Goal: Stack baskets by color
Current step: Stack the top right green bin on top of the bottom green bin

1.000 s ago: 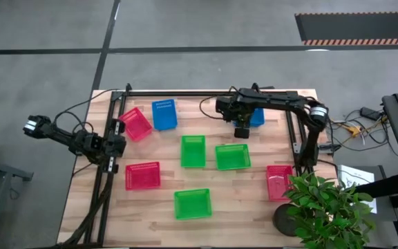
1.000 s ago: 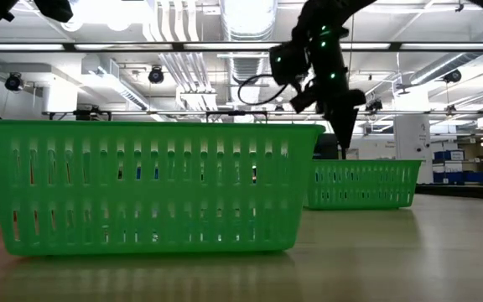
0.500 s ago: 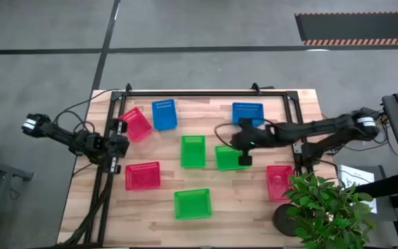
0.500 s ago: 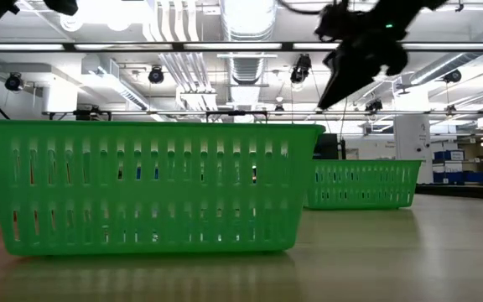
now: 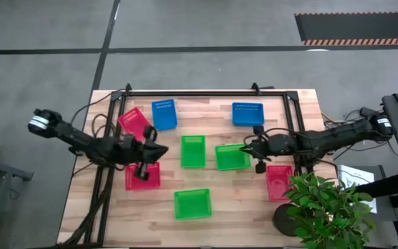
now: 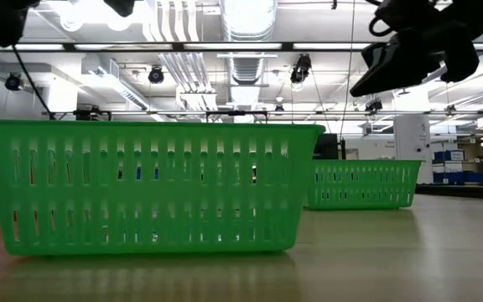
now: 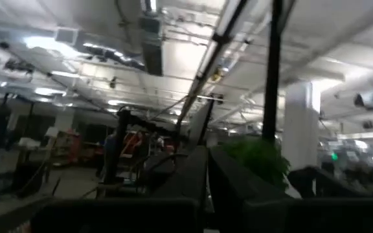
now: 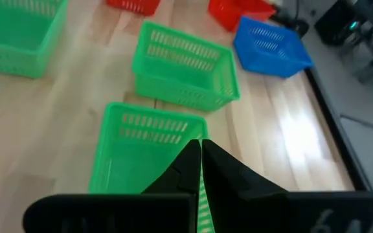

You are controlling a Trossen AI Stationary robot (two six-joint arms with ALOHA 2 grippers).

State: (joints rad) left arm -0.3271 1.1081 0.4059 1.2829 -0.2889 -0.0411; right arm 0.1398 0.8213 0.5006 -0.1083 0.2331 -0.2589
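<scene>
Eight baskets show on the wooden table. Red baskets (image 5: 135, 123) (image 5: 142, 176) (image 5: 279, 182), blue ones (image 5: 164, 114) (image 5: 247, 113) and green ones (image 5: 193, 151) (image 5: 231, 157) (image 5: 193, 204) each stand singly on their bottoms. My right gripper (image 5: 244, 147) is shut and hovers over the right rim of the green basket (image 8: 144, 152), pointing toward the table's left. My left gripper (image 5: 163, 148) is shut and empty, raised between a red basket and a green one. In the left wrist view its fingers (image 7: 207, 155) point up at the ceiling.
A black frame (image 5: 206, 92) runs along the table's far edge and down both sides. A potted plant (image 5: 323, 207) stands at the near right corner. In the low view the nearest green basket (image 6: 149, 184) fills the foreground, with my right gripper (image 6: 357, 89) high above the table.
My right gripper has left the far right blue basket, which stands uncovered on the table, and drawn back toward the table's near edge, tipping from pointing down to a slant. My left gripper has reached toward the table's right, tipping upward.
</scene>
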